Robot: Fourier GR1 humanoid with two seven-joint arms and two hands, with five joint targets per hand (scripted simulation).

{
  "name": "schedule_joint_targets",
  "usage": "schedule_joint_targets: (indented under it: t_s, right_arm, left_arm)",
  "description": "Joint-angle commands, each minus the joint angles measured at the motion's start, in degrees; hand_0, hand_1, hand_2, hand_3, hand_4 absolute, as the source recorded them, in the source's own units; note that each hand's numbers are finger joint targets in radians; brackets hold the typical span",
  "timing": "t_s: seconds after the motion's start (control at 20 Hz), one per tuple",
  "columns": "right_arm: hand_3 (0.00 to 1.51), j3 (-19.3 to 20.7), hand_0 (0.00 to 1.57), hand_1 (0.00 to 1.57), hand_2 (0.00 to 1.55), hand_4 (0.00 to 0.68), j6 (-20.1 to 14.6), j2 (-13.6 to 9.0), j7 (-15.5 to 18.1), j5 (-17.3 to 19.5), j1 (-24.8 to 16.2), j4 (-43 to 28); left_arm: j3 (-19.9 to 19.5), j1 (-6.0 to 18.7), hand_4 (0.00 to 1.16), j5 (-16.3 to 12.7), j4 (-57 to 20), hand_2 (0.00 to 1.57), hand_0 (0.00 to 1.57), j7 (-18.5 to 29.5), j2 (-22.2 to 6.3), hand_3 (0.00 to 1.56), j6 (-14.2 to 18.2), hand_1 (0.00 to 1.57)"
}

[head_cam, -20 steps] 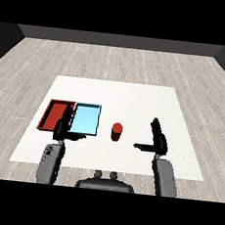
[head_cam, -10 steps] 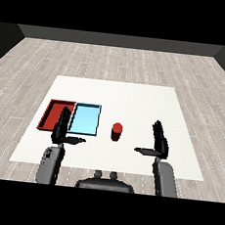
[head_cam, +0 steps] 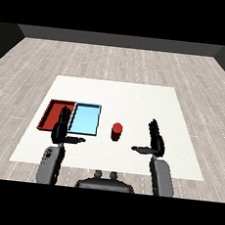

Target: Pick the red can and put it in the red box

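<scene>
A red can (head_cam: pixel 116 131) is standing upright on the white table (head_cam: pixel 135 99), just to the right of the light blue tray (head_cam: pixel 85 119) and apart from it, with nothing touching it. The red tray (head_cam: pixel 54 114) is lying against the blue tray's left side, the two sitting edge to edge. The robot's right hand (head_cam: pixel 155 141) is hovering to the right of the can, well apart from it, its fingers straight and pointing away from the robot, its thumb sticking out toward the can. The left hand (head_cam: pixel 61 129) is hanging over the near edge of the two trays, fingers likewise straight and spread, thumb reaching to the right, holding nothing. Both grey forearms are rising from the bottom edge, either side of the middle.
</scene>
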State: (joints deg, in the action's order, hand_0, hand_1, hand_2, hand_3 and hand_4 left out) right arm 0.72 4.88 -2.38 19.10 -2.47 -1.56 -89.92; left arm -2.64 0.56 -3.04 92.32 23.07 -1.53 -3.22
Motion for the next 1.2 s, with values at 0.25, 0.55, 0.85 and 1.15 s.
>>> schedule_joint_targets:
  t_s: [0.25, 0.55, 0.85, 1.15]
  right_arm:
    - [0.0, 0.43, 0.0, 0.0, 0.0, 0.0, 0.53, 0.63, -1.06, -2.71, 7.44, 9.15]
    - [0.0, -2.87, 0.0, 0.0, 0.0, 0.0, -4.23, 2.15, -6.05, -2.14, 12.21, 11.6]
    - [0.0, -8.98, 0.0, 0.0, 0.0, 0.0, -7.77, 2.37, 5.65, -7.3, 14.16, 24.84]
    - [0.0, -12.1, 0.0, 0.0, 0.0, 0.0, -9.06, 2.38, 5.44, -10.51, 15.4, 26.45]
  left_arm:
    - [-0.52, -1.65, 0.0, -1.76, 2.36, 0.0, 0.0, -0.52, -1.26, 0.0, -1.36, 0.0]
    - [-0.73, -4.72, 0.0, -4.05, 7.68, 0.0, 0.0, -3.28, -1.38, 0.0, -1.94, 0.0]
    - [-0.44, 3.01, 0.0, -2.03, -0.52, 0.0, 0.0, -2.06, -0.32, 0.0, 0.49, 0.0]
    - [-0.76, 3.12, 0.0, -2.12, -5.53, 0.0, 0.0, 1.69, 0.06, 0.0, -0.19, 0.0]
